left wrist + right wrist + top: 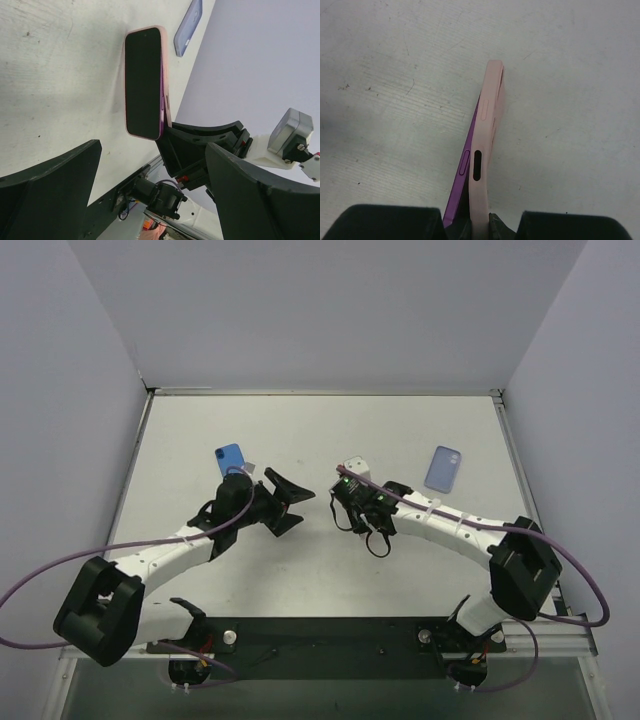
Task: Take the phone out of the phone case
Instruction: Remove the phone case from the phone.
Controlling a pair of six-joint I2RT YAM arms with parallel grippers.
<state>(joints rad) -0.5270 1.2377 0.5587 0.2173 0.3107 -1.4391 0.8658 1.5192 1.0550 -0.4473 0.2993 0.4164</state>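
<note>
A purple phone point(143, 80) with a dark screen sits in a pink case point(489, 120), held on edge above the table. In the right wrist view the phone's purple edge point(459, 182) stands away from the case at the near end. My right gripper point(480, 224) is shut on the case's near end; it also shows in the top view point(347, 496). My left gripper point(292, 505) is open and empty, a short way left of the phone. Its fingers point(50, 185) frame the phone's screen side in the left wrist view.
A lavender case point(443, 468) lies flat on the table at the back right and shows in the left wrist view point(190, 25). A blue phone-sized item point(229, 456) lies behind the left arm, partly covered. Grey walls enclose the white table point(320, 430).
</note>
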